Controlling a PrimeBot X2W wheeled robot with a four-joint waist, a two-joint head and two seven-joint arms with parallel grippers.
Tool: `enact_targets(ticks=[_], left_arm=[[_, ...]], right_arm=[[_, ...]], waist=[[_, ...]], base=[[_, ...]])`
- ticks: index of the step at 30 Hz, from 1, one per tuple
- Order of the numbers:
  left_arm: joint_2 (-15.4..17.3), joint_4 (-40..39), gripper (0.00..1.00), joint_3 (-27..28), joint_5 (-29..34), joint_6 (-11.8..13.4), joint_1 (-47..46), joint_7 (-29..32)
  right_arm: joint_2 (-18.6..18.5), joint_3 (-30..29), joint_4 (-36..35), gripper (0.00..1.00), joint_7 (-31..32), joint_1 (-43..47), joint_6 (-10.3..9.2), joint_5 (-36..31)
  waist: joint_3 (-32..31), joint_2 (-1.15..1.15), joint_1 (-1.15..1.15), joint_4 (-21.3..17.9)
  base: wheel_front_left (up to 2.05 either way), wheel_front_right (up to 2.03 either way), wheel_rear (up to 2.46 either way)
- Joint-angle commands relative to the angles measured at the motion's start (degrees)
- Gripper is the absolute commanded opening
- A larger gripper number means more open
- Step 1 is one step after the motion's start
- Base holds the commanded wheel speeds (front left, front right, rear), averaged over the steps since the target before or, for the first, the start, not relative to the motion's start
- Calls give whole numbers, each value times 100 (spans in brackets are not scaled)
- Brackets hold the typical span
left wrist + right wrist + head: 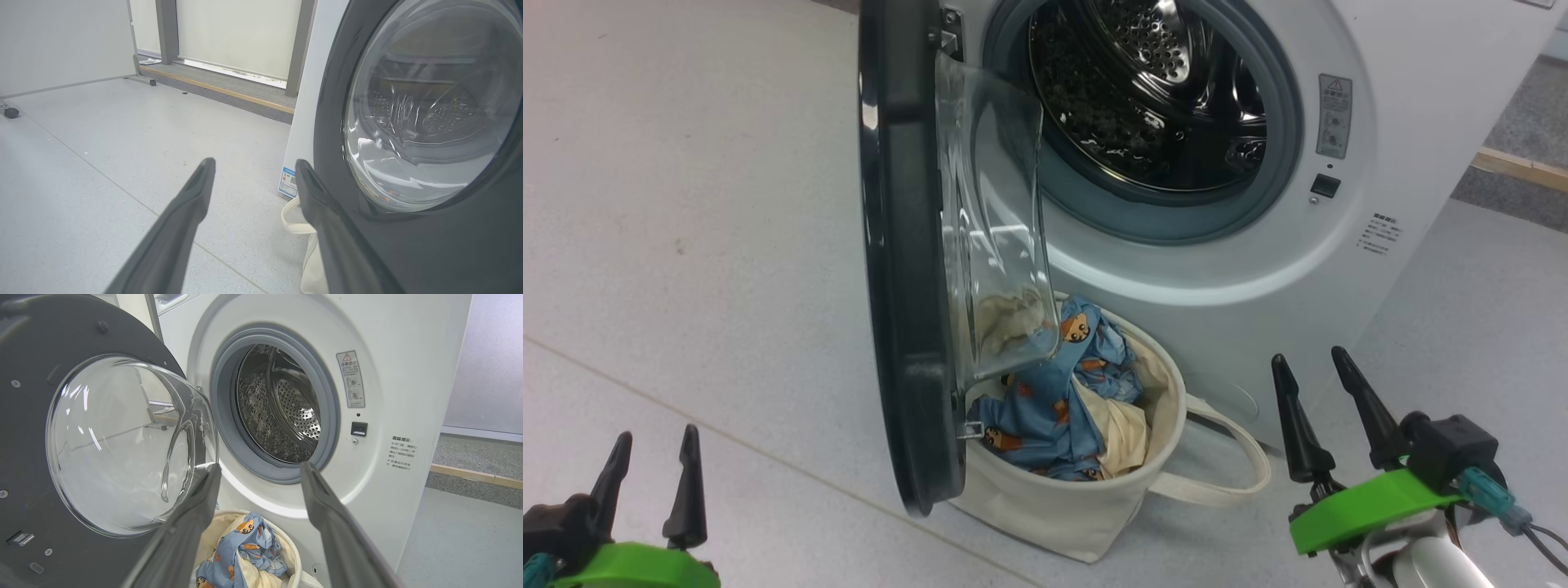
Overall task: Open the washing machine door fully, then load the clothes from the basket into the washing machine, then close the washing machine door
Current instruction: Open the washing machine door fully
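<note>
**Clothes nearer the right jaws**

The clothes point(1045, 425) are sitting in the basket point(1054, 514), under the washing machine door point(903, 245), which is standing between them and the left jaws. The right jaws are hanging nearer, unobstructed; both pairs are gaping wide, empty.

Head view looks down on door point(894, 245), machine point(1258, 269) and basket point(1054, 514); left wrist, low, faces the door's outside closely; right wrist faces its inside, sharing machine and basket.

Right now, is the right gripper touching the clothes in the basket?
Apart. Head view: the right gripper stands open right of the basket; basket wall and floor separate it from the clothes.
</note>
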Motion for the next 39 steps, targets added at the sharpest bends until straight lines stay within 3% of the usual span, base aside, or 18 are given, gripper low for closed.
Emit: enact_targets(ticks=[1, 39], left_arm=[[148, -158, 100, 180, 77, -18, -242, -69], [54, -430, 100, 115, -58, -33, -464, -69]], right_arm=[[-20, 97, -136, 100, -71, -260, 3, 29], [83, 88, -1, 100, -71, -508, 3, 161]], waist=[[3, 0, 0, -9], [489, 0, 0, -54]], base=[[0, 0, 0], [0, 0, 0]])
